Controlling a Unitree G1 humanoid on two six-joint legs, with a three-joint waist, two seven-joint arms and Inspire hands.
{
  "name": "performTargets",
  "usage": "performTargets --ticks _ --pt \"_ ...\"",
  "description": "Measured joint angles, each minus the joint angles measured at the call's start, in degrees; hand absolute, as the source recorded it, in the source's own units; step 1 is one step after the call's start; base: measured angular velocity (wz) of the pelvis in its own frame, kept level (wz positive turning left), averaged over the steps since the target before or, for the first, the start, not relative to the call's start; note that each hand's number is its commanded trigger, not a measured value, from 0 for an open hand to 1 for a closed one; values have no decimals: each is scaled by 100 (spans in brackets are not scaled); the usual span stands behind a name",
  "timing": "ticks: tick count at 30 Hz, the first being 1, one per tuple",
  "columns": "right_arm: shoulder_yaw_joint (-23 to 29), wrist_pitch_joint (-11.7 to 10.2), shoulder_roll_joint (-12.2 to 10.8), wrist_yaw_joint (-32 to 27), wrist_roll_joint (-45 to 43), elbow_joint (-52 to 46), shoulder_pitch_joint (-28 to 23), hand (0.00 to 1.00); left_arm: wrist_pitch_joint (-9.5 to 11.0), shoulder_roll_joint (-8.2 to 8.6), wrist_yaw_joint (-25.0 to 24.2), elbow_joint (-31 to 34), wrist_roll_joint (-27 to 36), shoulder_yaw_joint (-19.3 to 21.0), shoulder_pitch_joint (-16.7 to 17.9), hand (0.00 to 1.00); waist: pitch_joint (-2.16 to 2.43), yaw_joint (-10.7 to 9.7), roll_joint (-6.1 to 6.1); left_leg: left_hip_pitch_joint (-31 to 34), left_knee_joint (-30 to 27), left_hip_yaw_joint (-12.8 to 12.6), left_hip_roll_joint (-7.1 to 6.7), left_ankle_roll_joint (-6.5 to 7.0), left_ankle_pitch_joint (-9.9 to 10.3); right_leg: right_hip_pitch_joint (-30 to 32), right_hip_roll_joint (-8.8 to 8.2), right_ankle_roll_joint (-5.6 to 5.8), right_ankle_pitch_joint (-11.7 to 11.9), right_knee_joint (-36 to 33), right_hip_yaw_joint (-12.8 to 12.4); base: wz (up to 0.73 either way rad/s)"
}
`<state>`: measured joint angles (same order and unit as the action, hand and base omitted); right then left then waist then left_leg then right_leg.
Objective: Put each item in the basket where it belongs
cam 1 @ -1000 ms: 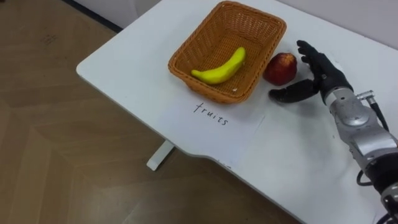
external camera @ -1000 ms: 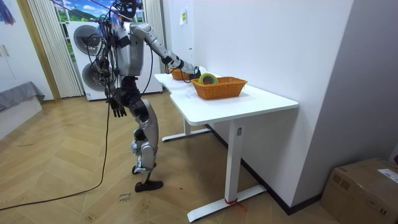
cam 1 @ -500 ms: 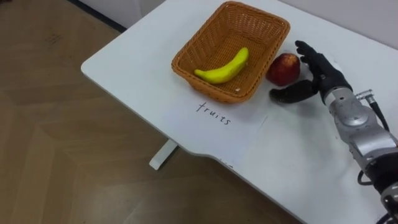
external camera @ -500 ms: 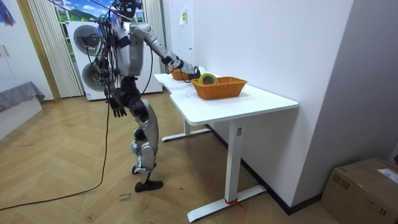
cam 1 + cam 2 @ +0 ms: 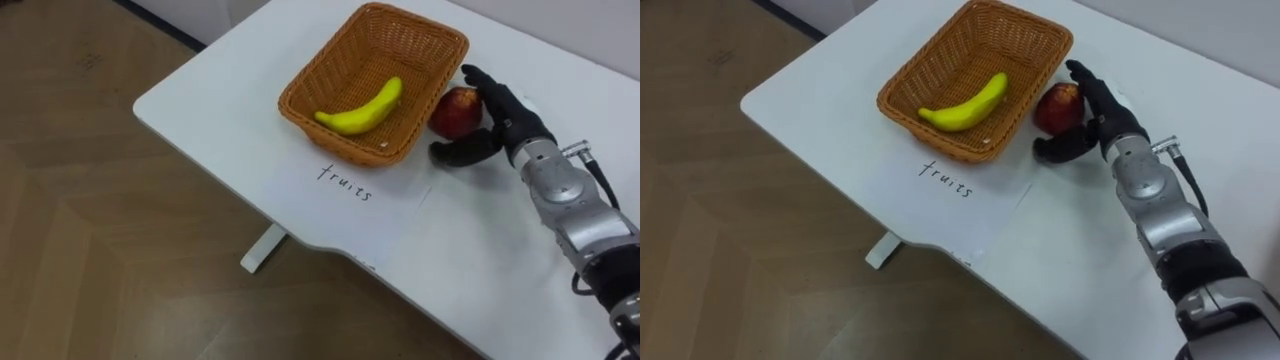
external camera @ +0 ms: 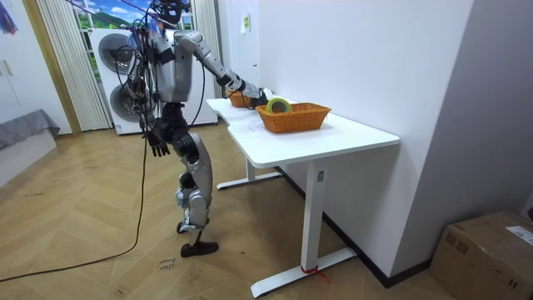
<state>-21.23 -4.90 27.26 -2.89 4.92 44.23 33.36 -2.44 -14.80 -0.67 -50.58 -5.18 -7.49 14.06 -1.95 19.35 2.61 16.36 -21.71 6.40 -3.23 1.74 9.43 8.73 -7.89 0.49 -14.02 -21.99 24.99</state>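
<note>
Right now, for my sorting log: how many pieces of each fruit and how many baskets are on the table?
banana: 1
apple: 1
baskets: 2, the fruit basket and the second basket
Total: 4

A white bench (image 5: 230, 95) stands on a wooden floor (image 5: 90, 230). A wicker basket (image 5: 345, 140) sits on the bench. A red apple (image 5: 455, 112) lies just beside the basket's right side. A sheet of paper (image 5: 345, 186) with a handwritten word lies flat before the basket. A second wicker basket (image 6: 293, 119) stands beyond, along the bench.
</note>
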Motion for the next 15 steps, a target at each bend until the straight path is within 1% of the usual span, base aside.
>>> performTargets --ticks 6,9,15 --pt "-11 8 0 -70 -148 -3 18 100 0 -5 -16 -3 -1 64 19 0 7 15 11 -88 16 9 -4 0 0 -101 0 1 0 26 24 1" --pt "-10 78 -1 -32 -145 -9 18 100 0 -7 -17 4 -2 62 17 0 7 14 10 -125 18 46 -11 -1 1 -177 6 4 -1 111 76 8" --pt "-15 86 -4 58 -139 -9 18 100 -1 -75 -59 9 -5 65 74 0 10 46 5 -132 18 88 -27 -1 1 -201 13 19 12 157 122 3"
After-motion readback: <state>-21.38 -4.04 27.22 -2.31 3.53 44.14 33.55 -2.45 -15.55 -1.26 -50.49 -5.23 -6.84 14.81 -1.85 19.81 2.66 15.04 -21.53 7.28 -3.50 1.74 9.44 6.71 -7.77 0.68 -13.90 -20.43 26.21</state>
